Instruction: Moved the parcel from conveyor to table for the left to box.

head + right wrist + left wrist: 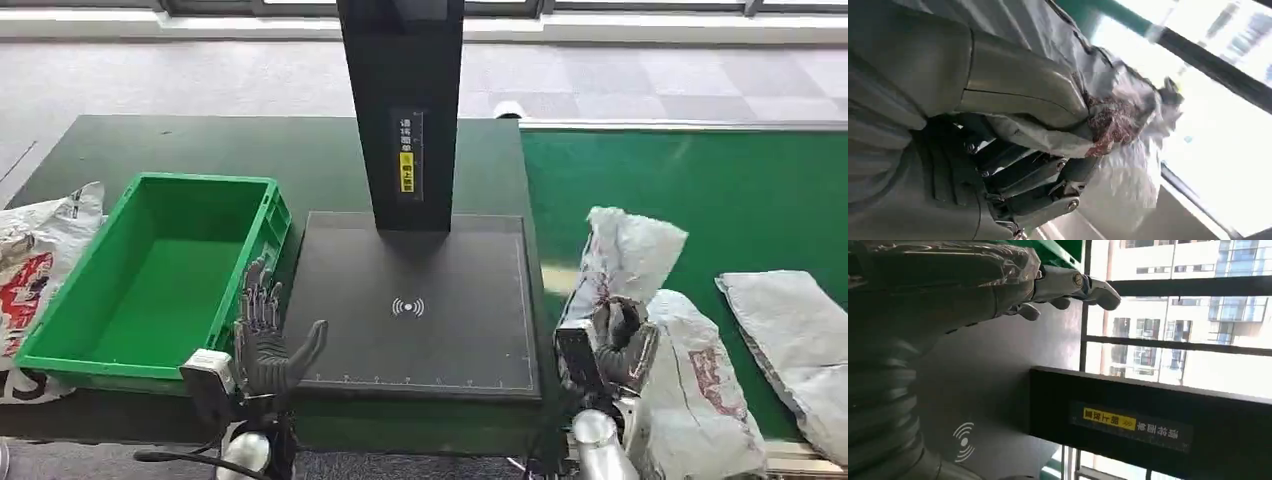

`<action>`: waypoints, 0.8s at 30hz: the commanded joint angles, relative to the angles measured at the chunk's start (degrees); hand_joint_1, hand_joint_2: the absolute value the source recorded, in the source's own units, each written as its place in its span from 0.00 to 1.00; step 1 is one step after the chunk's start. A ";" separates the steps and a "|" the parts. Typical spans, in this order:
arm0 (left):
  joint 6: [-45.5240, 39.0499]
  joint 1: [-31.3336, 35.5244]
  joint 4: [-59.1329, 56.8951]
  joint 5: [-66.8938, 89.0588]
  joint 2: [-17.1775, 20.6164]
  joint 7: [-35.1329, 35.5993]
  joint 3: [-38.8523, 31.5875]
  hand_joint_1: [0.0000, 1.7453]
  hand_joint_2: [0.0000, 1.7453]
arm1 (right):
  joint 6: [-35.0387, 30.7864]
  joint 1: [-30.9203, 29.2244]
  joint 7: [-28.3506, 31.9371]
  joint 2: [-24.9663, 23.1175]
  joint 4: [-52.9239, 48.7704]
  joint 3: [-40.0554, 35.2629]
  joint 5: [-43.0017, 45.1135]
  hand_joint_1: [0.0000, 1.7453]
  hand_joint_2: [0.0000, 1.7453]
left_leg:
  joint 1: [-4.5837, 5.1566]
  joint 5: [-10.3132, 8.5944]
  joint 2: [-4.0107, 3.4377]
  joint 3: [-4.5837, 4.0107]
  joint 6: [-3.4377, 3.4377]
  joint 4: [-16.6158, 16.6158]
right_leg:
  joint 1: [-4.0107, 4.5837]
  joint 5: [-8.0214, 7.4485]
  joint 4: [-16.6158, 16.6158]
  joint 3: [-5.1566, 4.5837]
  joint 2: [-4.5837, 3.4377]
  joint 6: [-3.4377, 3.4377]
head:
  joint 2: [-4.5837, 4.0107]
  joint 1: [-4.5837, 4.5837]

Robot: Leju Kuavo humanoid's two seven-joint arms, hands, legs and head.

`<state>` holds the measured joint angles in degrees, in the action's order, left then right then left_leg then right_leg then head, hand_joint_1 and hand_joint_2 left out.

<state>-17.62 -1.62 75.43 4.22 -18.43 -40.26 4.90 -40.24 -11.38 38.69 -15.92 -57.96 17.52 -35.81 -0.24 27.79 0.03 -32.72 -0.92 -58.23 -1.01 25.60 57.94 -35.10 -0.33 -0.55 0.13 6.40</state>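
Note:
A crumpled grey plastic parcel (625, 255) lies at the left end of the green conveyor (720, 190). My right hand (618, 345) grips its near end; in the right wrist view the thumb and fingers (1048, 192) close around the bunched grey film of the parcel (1128, 125). My left hand (265, 345) is raised with fingers spread beside the near right corner of the green box (155, 275), holding nothing. The box is empty. In the left wrist view my left hand (1058, 287) stretches over the dark pad (993, 370).
A black scanner pad (415, 305) with a tall black post (405, 110) sits on the dark table between box and conveyor. Two more grey parcels (700, 390) (795, 335) lie on the conveyor to the right. Another printed parcel (35, 260) lies left of the box.

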 commanded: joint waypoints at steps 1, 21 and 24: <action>0.12 1.89 -2.17 -0.27 0.53 0.26 -1.14 0.00 1.00 | 0.24 4.24 1.31 -4.08 -25.02 -6.92 -0.85 1.00 1.00 | 0.00 0.05 0.05 0.20 -0.03 0.02 | 0.05 0.08 -0.01 0.17 0.07 0.05 | 0.00 -0.02; 1.43 2.92 -3.13 0.43 0.50 0.26 -1.59 0.00 1.00 | 0.38 5.08 1.31 -2.49 -21.74 -12.37 1.75 1.00 1.00 | -0.10 0.05 0.06 0.45 -0.03 0.14 | 0.10 0.07 -0.15 0.50 0.05 0.12 | 0.00 -0.02; 1.43 2.92 -3.13 0.43 0.50 0.26 -1.59 0.00 1.00 | 0.38 5.08 1.31 -2.49 -21.74 -12.37 1.75 1.00 1.00 | -0.09 0.03 0.14 0.39 -0.03 0.11 | 0.09 0.08 -0.13 0.45 0.13 0.10 | 0.00 -0.02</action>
<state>-16.52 -1.44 75.28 4.72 -18.49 -40.26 4.90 -40.06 -6.54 40.17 -19.28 -82.23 8.61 -34.56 -0.32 27.85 0.14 -32.46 -0.95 -58.22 -0.94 25.69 57.92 -34.78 -0.26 -0.49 0.13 6.38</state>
